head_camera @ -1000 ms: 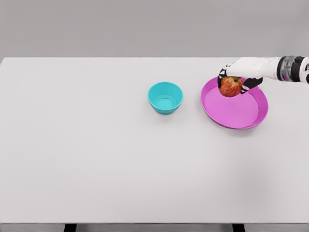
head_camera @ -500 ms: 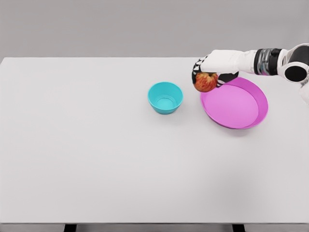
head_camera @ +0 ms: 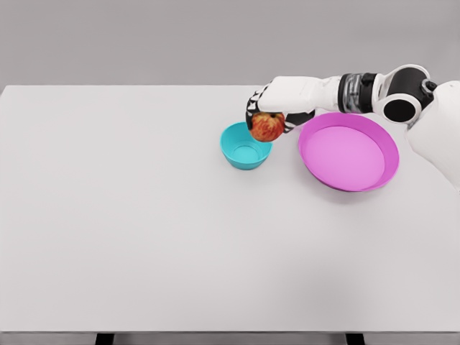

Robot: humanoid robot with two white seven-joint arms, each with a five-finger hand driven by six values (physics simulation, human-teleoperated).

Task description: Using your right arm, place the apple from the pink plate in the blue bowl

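From the head view, the right hand (head_camera: 277,108) is reaching in from the right side and is holding the apple (head_camera: 267,126). The fingers (head_camera: 253,108) are curling down around the top of the apple, so the apple is hanging just under them. I think the hand is gripping from above so it can let the apple drop straight down.

The apple is up in the air, not on anything. Just below and a little to the left of the fingers is the blue bowl (head_camera: 246,144). The apple is sitting over the bowl's right rim, not over its middle. I judge that the hand needs to go a bit more to the left before letting go, or the apple may hit the rim and roll off.

To the right of the fingers, under the wrist and arm, the pink plate (head_camera: 349,151) is lying with nothing in it. It is near the bowl but not touching it.

The table (head_camera: 144,237) is wide all around the bowl. Nothing is standing to the left of the fingers or in front of them, so there is plenty of room to move. The table's far edge is close behind the hand.

The left hand is not showing.
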